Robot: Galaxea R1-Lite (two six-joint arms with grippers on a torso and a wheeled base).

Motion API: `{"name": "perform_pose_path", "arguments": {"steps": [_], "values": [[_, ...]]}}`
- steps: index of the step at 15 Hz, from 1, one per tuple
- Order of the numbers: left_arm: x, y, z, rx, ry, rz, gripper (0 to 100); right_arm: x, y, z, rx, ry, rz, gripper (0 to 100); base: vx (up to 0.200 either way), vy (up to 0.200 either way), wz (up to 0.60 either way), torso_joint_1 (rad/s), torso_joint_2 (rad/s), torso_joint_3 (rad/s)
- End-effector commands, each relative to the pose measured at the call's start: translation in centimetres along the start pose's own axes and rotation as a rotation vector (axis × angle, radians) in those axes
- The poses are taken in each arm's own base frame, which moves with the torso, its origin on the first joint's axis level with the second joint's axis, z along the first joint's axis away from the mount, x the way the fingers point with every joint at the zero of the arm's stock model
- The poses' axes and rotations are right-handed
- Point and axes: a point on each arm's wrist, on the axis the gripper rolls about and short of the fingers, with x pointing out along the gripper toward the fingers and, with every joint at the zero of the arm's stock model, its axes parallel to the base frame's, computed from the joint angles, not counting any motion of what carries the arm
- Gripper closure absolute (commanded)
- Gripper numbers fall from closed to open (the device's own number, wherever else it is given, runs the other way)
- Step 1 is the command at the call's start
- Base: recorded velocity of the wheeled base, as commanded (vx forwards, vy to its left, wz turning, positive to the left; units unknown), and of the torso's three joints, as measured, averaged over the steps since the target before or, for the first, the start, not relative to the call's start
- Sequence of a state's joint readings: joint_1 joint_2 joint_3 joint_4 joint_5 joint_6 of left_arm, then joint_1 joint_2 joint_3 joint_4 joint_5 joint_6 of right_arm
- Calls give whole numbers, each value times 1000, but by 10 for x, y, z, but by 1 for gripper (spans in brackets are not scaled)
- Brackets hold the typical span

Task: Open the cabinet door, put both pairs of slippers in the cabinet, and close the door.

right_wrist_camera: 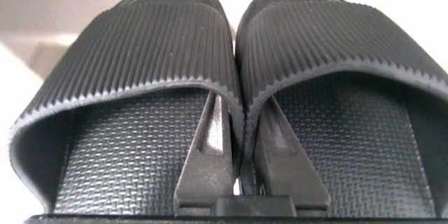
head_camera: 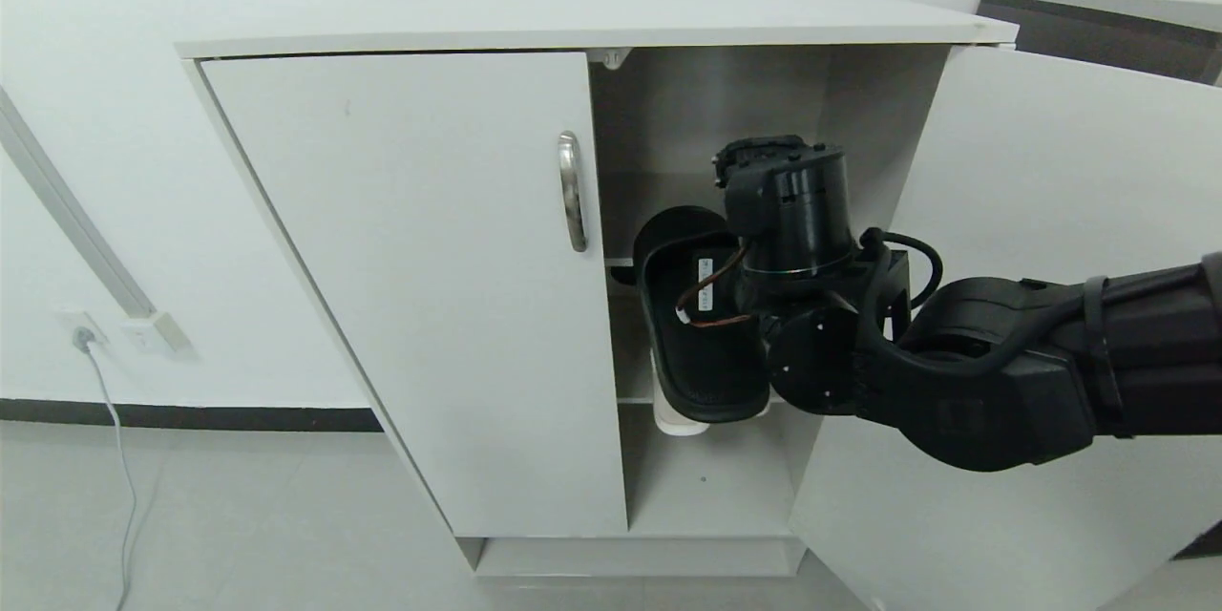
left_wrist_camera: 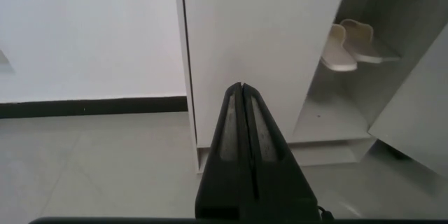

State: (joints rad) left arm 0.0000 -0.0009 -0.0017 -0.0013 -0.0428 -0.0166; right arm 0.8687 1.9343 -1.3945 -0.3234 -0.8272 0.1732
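The cabinet's (head_camera: pixel 573 19) right door (head_camera: pixel 1031 210) is open, and the pale slippers (left_wrist_camera: pixel 353 42) lie at its shelf's (left_wrist_camera: pixel 383 59) front edge. The right gripper (right_wrist_camera: pixel 243 122) pinches the black slippers (head_camera: pixel 702 344) together in the opening. Releasing them and closing the door remain. The left gripper's (left_wrist_camera: pixel 241 112) fingers are pressed together, empty.

Cabinet door (head_camera: pixel 410 286): smooth, matt white board, as you see it.
Handle (head_camera: pixel 571 191): shiny metal.
Black slippers (right_wrist_camera: pixel 161 49): matt, rubbery; ribbed straps, and your close view shows pebbled footbeds.
Pale slippers (left_wrist_camera: pixel 353 42): smooth, matt.
Floor (head_camera: pixel 239 516): faintly glossy.
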Motion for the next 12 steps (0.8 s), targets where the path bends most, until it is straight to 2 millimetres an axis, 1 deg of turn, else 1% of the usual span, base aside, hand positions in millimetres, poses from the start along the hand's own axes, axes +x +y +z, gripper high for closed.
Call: {"name": "perform_pose_path", "arguments": {"steps": [1, 4, 9, 12], "values": [[0, 0, 0, 0, 1, 0, 100, 0, -1, 1, 3, -2, 0, 100, 200, 0, 0, 7, 2, 7], [0, 0, 0, 0, 1, 0, 100, 0, -1, -2, 7, 5, -1, 100, 200, 0, 0, 2, 5, 1], [0, 0, 0, 0, 1, 1, 100, 13, -3, -13, 1, 28, -23, 100, 0, 0, 0, 0, 0, 0], [0, 0, 0, 0, 1, 1, 100, 27, -3, -20, -4, 43, -19, 100, 0, 0, 0, 0, 0, 0]]}}
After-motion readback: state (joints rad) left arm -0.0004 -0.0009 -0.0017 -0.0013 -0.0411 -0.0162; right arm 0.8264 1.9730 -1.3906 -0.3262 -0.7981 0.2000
